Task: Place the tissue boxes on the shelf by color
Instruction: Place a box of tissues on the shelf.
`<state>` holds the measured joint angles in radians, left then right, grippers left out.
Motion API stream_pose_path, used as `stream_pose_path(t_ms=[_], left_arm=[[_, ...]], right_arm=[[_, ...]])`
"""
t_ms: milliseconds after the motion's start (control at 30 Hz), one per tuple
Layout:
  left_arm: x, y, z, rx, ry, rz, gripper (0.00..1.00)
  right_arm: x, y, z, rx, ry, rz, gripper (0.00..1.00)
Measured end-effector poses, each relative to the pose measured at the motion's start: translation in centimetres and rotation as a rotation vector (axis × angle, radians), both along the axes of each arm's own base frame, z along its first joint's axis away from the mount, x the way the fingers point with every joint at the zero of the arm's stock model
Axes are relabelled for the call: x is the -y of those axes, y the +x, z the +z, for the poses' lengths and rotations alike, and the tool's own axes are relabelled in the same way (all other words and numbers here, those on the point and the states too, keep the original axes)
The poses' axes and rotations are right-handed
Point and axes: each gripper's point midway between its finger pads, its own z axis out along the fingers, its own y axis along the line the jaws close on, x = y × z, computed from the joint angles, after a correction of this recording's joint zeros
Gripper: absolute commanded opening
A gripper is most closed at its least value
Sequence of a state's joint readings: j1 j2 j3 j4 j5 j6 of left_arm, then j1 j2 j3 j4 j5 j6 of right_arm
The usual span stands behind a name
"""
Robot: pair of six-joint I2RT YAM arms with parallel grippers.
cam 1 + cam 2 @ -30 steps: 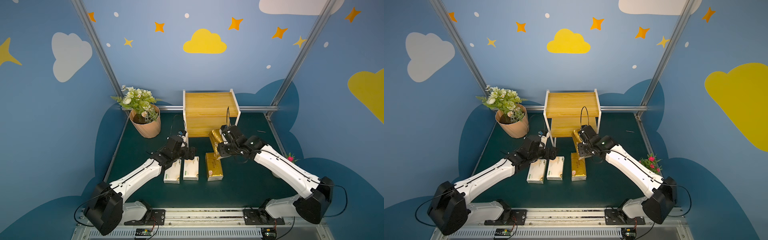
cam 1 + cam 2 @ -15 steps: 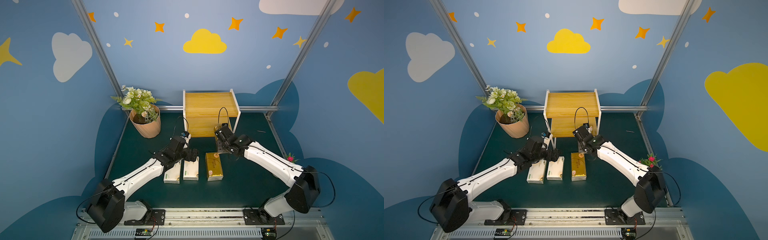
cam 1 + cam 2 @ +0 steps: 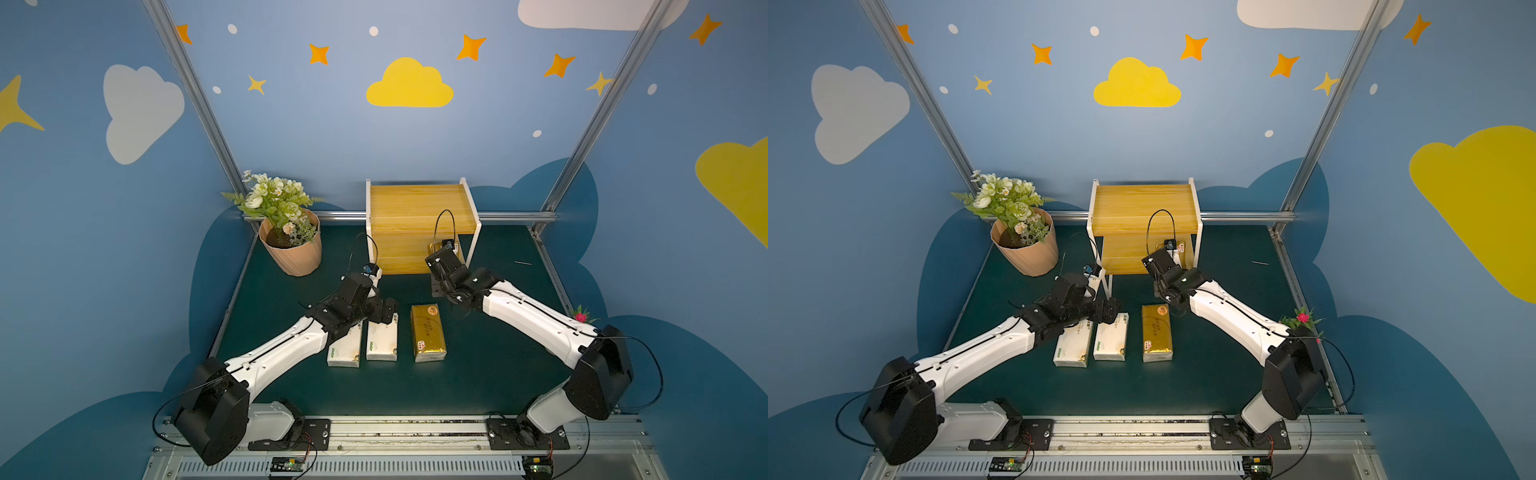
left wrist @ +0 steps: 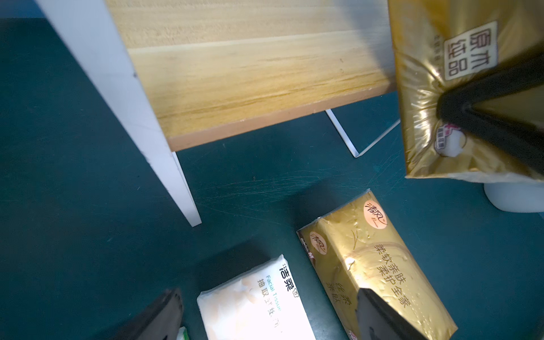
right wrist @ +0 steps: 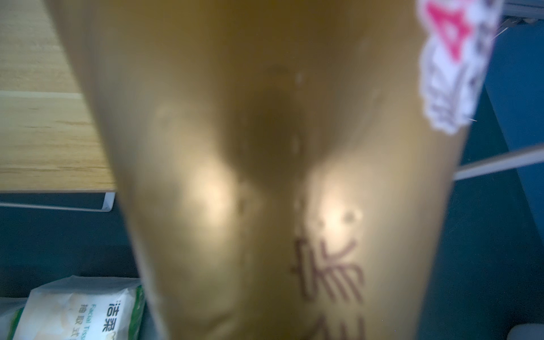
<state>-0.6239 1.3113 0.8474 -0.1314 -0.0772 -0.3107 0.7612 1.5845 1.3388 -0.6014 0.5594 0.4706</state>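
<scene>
The shelf [image 3: 415, 208] stands at the back centre. My right gripper [image 3: 441, 254] is shut on a gold tissue box [image 4: 426, 88] at the right end of the lower board [image 4: 250, 73]. One black finger [image 4: 485, 97] presses into its wrapper. I cannot tell whether the box rests on the board. This box fills the right wrist view [image 5: 265, 147] and hides the jaws. A second gold box [image 3: 428, 332] and two white boxes [image 3: 345, 349] [image 3: 382, 340] lie on the mat. My left gripper [image 4: 269, 321] hangs open over the far end of a white box [image 4: 253, 303].
A peach flowerpot [image 3: 293, 253] with flowers stands left of the shelf. The shelf's white leg [image 4: 126, 103] is close to my left gripper. A small pink-flowered plant [image 3: 581, 316] sits at the mat's right edge, beside my right arm.
My right arm has reached forward and carried the gold box from above the mat to the shelf's lower tier. My left gripper has shifted slightly right over the white boxes.
</scene>
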Motion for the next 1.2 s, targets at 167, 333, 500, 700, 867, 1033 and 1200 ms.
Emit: stream_pose_path(t_ms=[167, 333, 500, 700, 867, 1033, 1200], left_arm=[[0.0, 0.0, 0.0, 0.002, 0.002, 0.002, 0.98], [0.0, 0.0, 0.0, 0.003, 0.004, 0.001, 0.98], [0.0, 0.0, 0.0, 0.004, 0.005, 0.002, 0.98], [0.0, 0.0, 0.0, 0.006, 0.01, -0.001, 0.98], [0.0, 0.0, 0.0, 0.009, 0.014, -0.006, 0.99], [0.0, 0.0, 0.0, 0.011, 0.018, -0.009, 1.0], [0.0, 0.0, -0.3, 0.006, 0.022, -0.01, 1.0]], right_arm=[[-0.3, 1.0, 1.0, 0.041, 0.013, -0.006, 0.64], [-0.3, 1.4, 1.4, 0.06, 0.026, -0.015, 0.72], [-0.4, 1.6, 1.5, 0.066, 0.035, -0.017, 0.73], [-0.6, 1.8, 1.7, 0.08, 0.054, -0.027, 0.73], [-0.7, 2.2, 1.7, 0.118, 0.075, -0.038, 0.73], [-0.6, 2.4, 2.3, 0.158, 0.092, -0.047, 0.76], [-0.7, 2.8, 3.8, 0.21, 0.123, -0.053, 0.81]])
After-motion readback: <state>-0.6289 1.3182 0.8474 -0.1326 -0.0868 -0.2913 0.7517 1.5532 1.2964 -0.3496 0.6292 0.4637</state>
